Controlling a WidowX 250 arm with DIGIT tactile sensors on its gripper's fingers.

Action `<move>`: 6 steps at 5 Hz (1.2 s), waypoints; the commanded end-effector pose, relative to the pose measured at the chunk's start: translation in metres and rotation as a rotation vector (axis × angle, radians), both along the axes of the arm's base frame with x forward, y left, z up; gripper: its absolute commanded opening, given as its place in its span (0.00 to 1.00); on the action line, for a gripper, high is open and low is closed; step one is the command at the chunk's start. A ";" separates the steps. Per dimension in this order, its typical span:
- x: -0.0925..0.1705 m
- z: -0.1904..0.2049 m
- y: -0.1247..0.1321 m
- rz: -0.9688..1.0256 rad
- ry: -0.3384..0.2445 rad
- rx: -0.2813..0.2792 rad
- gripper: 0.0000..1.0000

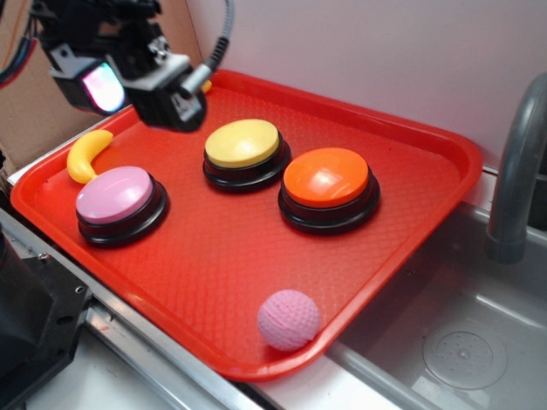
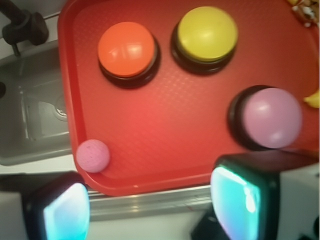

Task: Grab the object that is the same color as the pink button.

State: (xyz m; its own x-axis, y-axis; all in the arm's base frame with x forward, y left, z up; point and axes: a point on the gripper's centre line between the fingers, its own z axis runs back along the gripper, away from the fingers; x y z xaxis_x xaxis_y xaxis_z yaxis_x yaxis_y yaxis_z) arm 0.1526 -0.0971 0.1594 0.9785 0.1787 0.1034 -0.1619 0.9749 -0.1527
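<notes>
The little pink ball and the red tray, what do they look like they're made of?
The pink ball looks like soft yarn or fabric: matte, with a knitted or crocheted surface and no shine. The red tray looks like hard moulded plastic: a fine pebbled texture on its floor and a smooth, slightly glossy raised rim.

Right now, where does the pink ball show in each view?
Exterior: pink ball sits near the tray's front corner, lower middle of the picture.
Wrist: ball lies lower left, by the tray's rim.
Shared landmark: the orange button, nearest button to it in both.
</notes>
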 end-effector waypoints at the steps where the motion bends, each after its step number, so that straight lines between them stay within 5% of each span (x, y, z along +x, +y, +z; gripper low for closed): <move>1: 0.016 -0.037 -0.037 -0.023 0.020 -0.078 1.00; 3: 0.018 -0.070 -0.061 -0.073 0.057 -0.155 1.00; 5: 0.017 -0.100 -0.072 -0.092 0.116 -0.171 1.00; 6: 0.017 -0.111 -0.078 -0.101 0.143 -0.133 1.00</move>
